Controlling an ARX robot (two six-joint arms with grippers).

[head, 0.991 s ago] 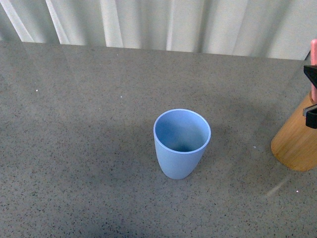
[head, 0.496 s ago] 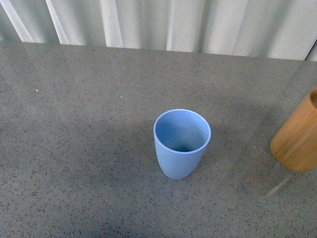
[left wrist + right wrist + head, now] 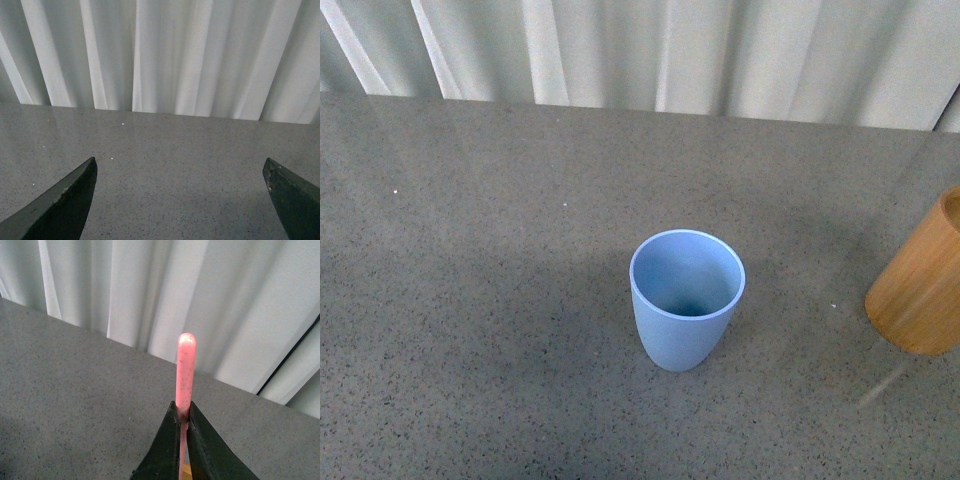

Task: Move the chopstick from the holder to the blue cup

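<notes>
The light blue cup (image 3: 687,298) stands upright and empty near the middle of the grey table in the front view. The tan wooden holder (image 3: 923,290) stands at the right edge, partly cut off. Neither gripper shows in the front view. In the right wrist view my right gripper (image 3: 184,416) is shut on the salmon-pink chopstick (image 3: 185,370), whose rounded end sticks out past the fingertips; a sliver of tan shows between the fingers lower down. In the left wrist view my left gripper (image 3: 180,172) is open and empty over bare table.
A white pleated curtain (image 3: 650,50) hangs along the table's far edge. The speckled grey table top (image 3: 470,280) stretches left of the cup.
The right gripper and the pink chopstick, seen at the front view's right edge over the holder a second ago, have left that view. The view has shifted slightly downwards.
</notes>
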